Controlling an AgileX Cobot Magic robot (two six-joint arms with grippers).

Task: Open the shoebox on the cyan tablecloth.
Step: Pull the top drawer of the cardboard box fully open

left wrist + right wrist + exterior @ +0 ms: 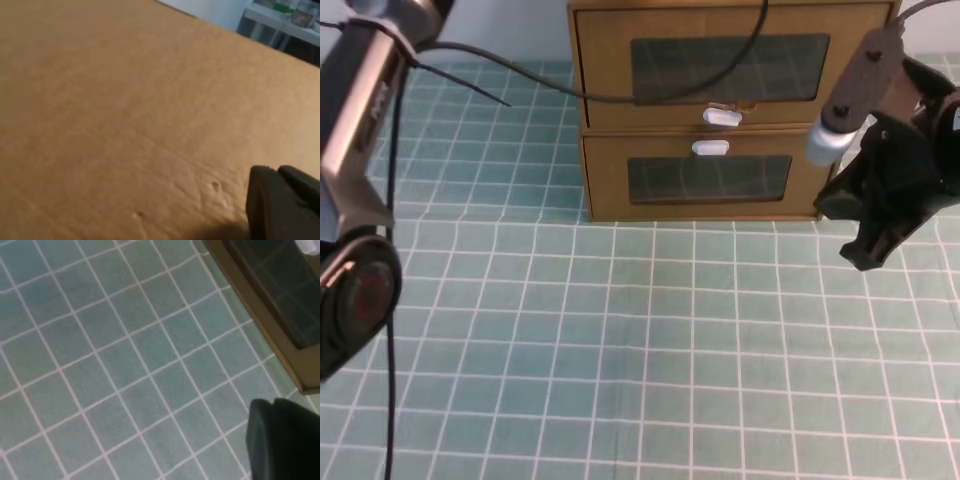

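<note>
Fingers (872,250) above gridded cyan tablecloth (650,350)

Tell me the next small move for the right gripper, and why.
Probably bring the right gripper left and back toward the small white tab below the shoebox window. The gripper hangs shut above the cyan tablecloth, off the stack's right front corner and touching nothing. The shoebox front looks fully closed, and the tab seems the only place to pull.
</note>
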